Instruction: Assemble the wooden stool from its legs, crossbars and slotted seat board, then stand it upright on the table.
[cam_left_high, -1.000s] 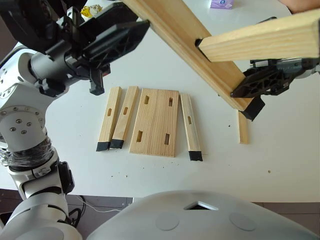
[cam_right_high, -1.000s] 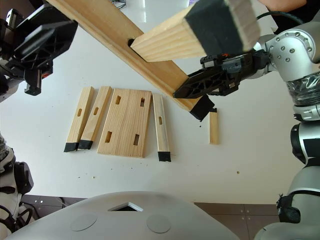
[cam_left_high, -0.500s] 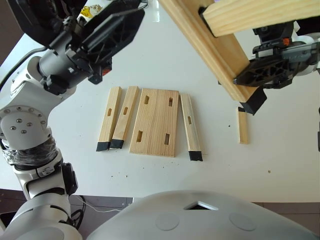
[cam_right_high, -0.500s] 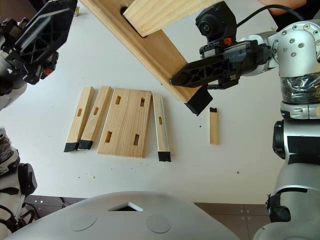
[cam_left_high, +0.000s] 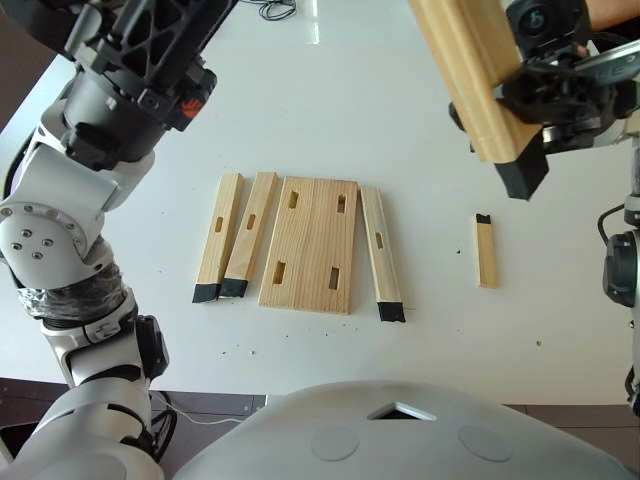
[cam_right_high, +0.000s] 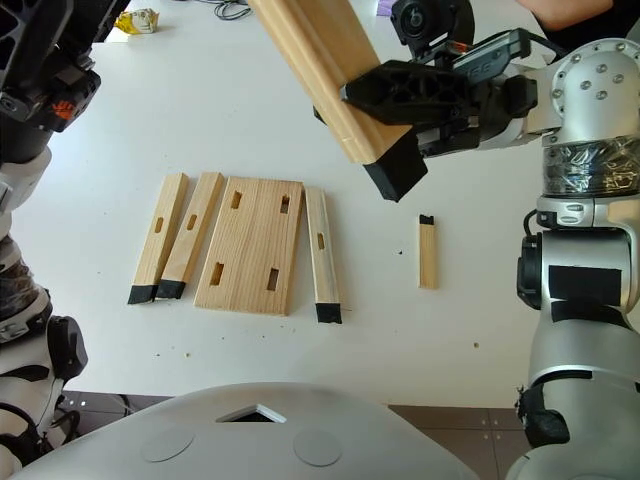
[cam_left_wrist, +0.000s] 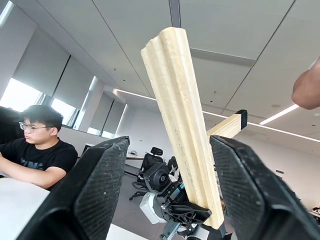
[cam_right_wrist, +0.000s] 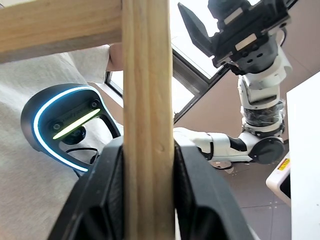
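The right fingers (cam_right_wrist: 100, 200) grip a wooden leg (cam_right_high: 320, 70) held high, its black-capped end just below them and a crossbar (cam_right_wrist: 55, 25) plugged into it farther up; the left fingers (cam_left_wrist: 100, 190) are up high too, spread wide, holding nothing. On the table (cam_left_high: 300, 100) well beneath both, the slotted seat board (cam_left_high: 312, 243) lies flat; two loose legs (cam_left_high: 222, 235) lie on its left-fingers side, a third leg (cam_left_high: 380, 252) on the other, and a short crossbar (cam_left_high: 485, 250) almost under the right fingers.

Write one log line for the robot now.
right gripper: shut on leg, raised over table | left gripper: open, raised | seat board: flat on table | crossbar: loose on table
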